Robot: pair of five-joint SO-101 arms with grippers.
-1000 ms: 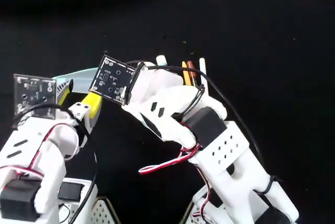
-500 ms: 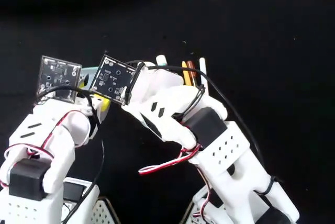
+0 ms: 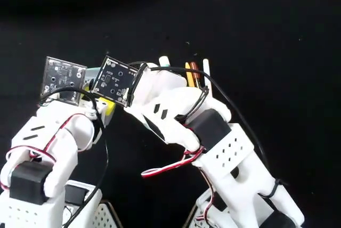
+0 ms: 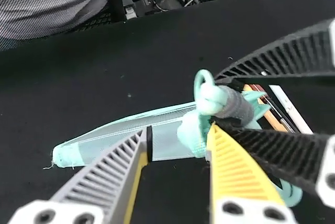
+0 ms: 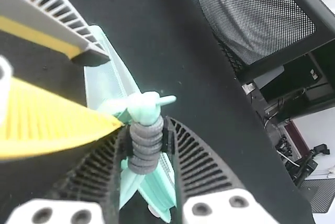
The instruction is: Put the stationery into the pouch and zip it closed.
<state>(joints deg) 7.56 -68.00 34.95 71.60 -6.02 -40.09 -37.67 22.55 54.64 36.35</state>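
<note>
The teal mesh pouch (image 4: pixel 99 143) lies flat on the black table, mostly hidden under the two wrist cameras in the high view, where a sliver of pouch (image 3: pixel 91 72) shows. My right gripper (image 5: pixel 146 122) is shut on the grey ribbed zipper pull (image 5: pixel 146 143) at one end of the pouch (image 5: pixel 107 77). My left gripper (image 4: pixel 178 135) stands open astride the pouch beside that zipper pull (image 4: pixel 230 103), grey finger on one side, yellow finger (image 3: pixel 108 105) on the other. Several pens (image 3: pixel 193 73) lie just behind the right arm; the pens (image 4: pixel 272 106) are outside the pouch.
Both arm bases (image 3: pixel 234 185) fill the near edge of the black table (image 3: pixel 277 52). The far and right parts of the table are bare. A mesh chair (image 5: pixel 251 20) stands beyond the table edge.
My left arm has swung in toward the pouch, and its fingers now straddle it beside the right gripper. The right arm has stayed still, holding the zipper pull.
</note>
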